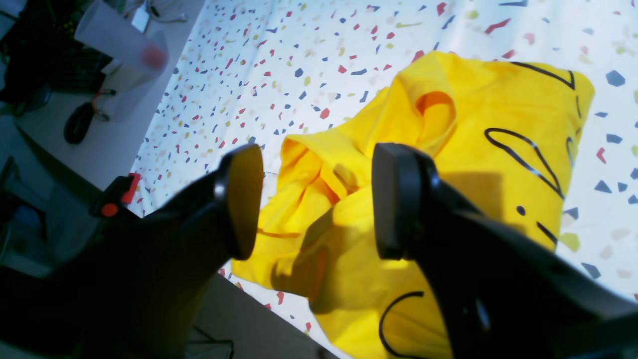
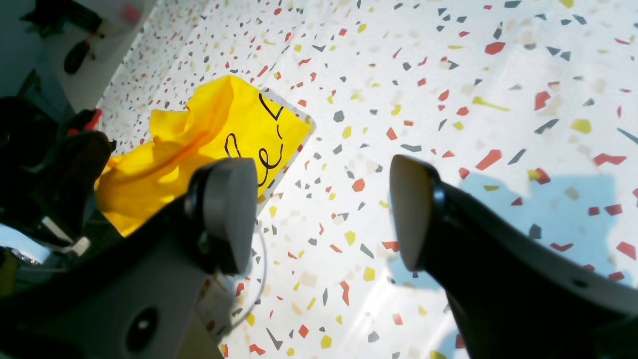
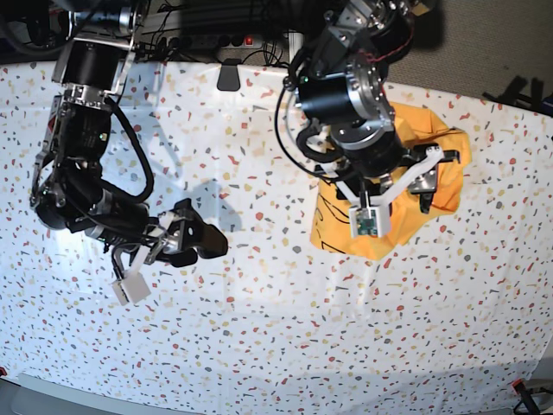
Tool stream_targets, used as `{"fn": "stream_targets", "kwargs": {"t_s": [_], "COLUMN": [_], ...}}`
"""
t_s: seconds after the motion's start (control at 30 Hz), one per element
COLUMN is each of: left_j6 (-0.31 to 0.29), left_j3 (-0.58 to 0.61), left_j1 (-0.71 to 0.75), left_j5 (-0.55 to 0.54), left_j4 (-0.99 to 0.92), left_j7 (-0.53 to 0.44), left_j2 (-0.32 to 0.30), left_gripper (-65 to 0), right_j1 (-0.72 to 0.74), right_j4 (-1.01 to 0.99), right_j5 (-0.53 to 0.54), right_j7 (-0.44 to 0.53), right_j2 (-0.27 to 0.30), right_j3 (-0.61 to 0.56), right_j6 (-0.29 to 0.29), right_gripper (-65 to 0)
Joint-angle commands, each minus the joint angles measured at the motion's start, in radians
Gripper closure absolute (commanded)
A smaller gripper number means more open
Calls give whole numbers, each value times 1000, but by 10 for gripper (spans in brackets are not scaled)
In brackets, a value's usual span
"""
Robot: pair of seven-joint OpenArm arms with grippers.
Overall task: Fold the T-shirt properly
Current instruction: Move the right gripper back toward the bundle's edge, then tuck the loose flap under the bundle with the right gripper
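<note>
The orange-yellow T-shirt [image 3: 445,143] lies crumpled in a bunched heap at the table's right side, with black cursive lettering showing on top. In the left wrist view the T-shirt [image 1: 473,114] is creased, with a sleeve opening facing up. My left gripper [image 1: 319,199] is open and empty, hovering well above the heap's folds near the table edge; it also shows in the base view [image 3: 428,177]. My right gripper [image 2: 319,214] is open and empty over bare tablecloth, well to the side of the T-shirt [image 2: 219,124]. It sits at the left in the base view [image 3: 203,240].
The white speckled tablecloth [image 3: 259,328] covers the whole table. The table's edge [image 1: 259,309] runs close beside the shirt. A side desk holds a black mouse [image 1: 77,122] and a white cylinder [image 1: 119,42]. A power strip [image 3: 251,39] and cables lie behind the table.
</note>
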Motion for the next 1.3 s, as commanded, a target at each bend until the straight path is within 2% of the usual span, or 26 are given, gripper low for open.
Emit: {"fn": "stream_targets", "kwargs": {"t_s": [0.0,0.1,0.2,0.3,0.37,0.5,0.57,0.7,0.83,0.97,1.13,1.27], "left_j6": [7,7,8,6,-2,-6,-5,-4,10,18,13,-10], "left_j3": [1,1,1,1,1,0,0,-1,-31,-122,-226,-266], "left_j1": [-11,-11,-11,-11,-11,5,33,90,85,86,85,85], "left_j5": [29,10,-109,-262,-289,-296,-301,-343,-340,-381,-463,-462], "left_j4": [15,15,15,15,15,15,14,-13,-71,-105,-183,-240], "left_j7": [-19,-6,16,-24,-42,-41,-74,-171,-177,-190,-211,-255], "left_j2": [8,8,8,8,8,7,-3,-71,-115,-117,-120,-120], "left_gripper": [-337,-337,-337,-337,-337,-337,-337,-337,-337,-337,-337,-337], "right_j1": [27,33,43,80,122,214,257,323,367,385,384,381], "right_j4": [19,19,6,-45,-87,-189,-254,-402,-502,-560,-697,-800], "right_j5": [39,61,53,3,-64,-186,-235,-265,-287,-424,-520,-558], "right_j7": [30,42,46,62,94,220,239,259,283,359,413,419], "right_j2": [8,2,-13,-14,-14,-19,-43,-122,-219,-306,-357,-354], "right_j3": [2,2,-28,-137,-232,-399,-456,-509,-511,-512,-515,-515], "right_j6": [4,4,4,4,4,4,4,4,4,4,4,4], "right_gripper": [-416,-416,-415,-415,-415,-415,-415,-415,-415,-415,-415,-415]}}
